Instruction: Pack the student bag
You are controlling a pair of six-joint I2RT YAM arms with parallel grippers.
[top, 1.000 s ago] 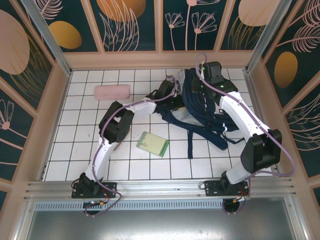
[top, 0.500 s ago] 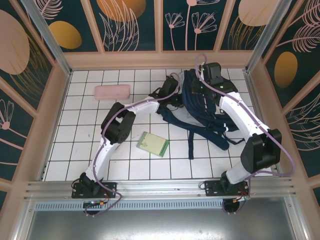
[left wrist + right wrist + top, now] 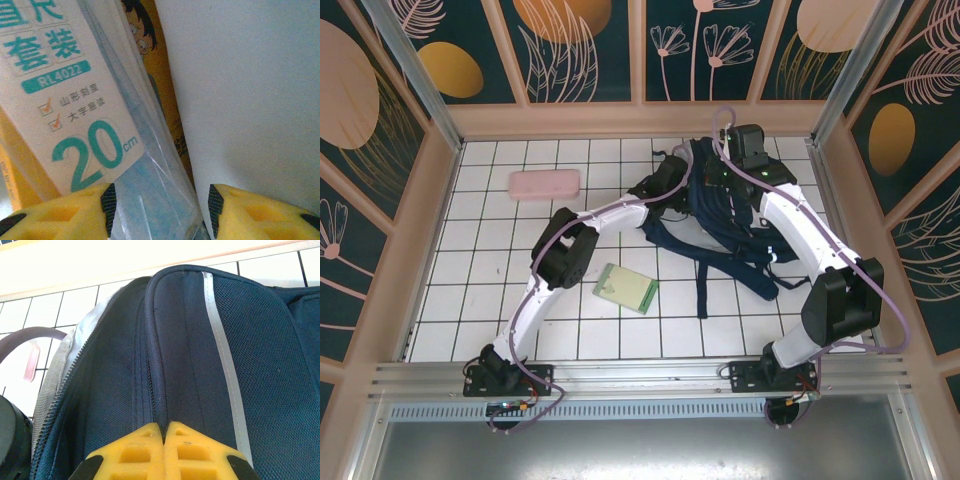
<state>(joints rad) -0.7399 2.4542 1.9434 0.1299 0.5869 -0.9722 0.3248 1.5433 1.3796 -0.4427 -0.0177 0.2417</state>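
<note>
Student bag [image 3: 725, 215] at far-right of tiled table [image 3: 490, 300], near R wall [image 3: 840, 200], open tiles to L, R gripper [image 3: 164, 432] pinched shut on bag rim, L gripper [image 3: 160, 206] fingers apart astride ruler pack [image 3: 75, 125], hold unclear, L wrist nearer bag mouth vs. earlier

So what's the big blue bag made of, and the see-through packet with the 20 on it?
The bag looks like matte navy woven cloth, maybe nylon: its weave shows, beside a shiny white stripe. The packet looks like thin glossy clear plastic, creased, over printed card.
</note>
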